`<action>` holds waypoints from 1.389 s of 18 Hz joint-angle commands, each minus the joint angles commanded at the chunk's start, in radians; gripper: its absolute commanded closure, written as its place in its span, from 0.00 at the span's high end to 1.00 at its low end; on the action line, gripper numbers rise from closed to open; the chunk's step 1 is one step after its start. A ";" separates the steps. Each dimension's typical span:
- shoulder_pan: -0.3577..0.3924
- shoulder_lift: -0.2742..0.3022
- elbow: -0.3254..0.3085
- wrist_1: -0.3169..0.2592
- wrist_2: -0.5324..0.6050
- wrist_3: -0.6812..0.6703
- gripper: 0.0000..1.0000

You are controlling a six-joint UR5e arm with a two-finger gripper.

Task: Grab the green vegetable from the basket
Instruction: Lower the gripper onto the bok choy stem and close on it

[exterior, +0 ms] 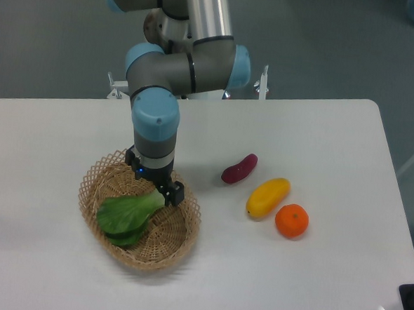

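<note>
The green vegetable (124, 217), a bok choy with dark green leaves, lies inside the tan wicker basket (178, 230) at the left front of the table. Its pale stem end points up and to the right and is covered by my gripper (155, 187), which hangs directly over that end, still above the basket. The fingers are open.
A dark red sweet potato (239, 168), a yellow mango-like fruit (268, 197) and an orange (291, 220) lie on the white table to the right of the basket. The arm's base stands behind the table's far edge.
</note>
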 joint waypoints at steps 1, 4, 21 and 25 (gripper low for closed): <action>-0.002 -0.003 0.001 0.002 0.000 -0.014 1.00; -0.006 -0.012 0.002 0.012 0.000 -0.041 1.00; -0.045 -0.063 0.001 0.092 0.080 -0.135 0.82; -0.045 -0.057 0.003 0.092 0.078 -0.127 0.61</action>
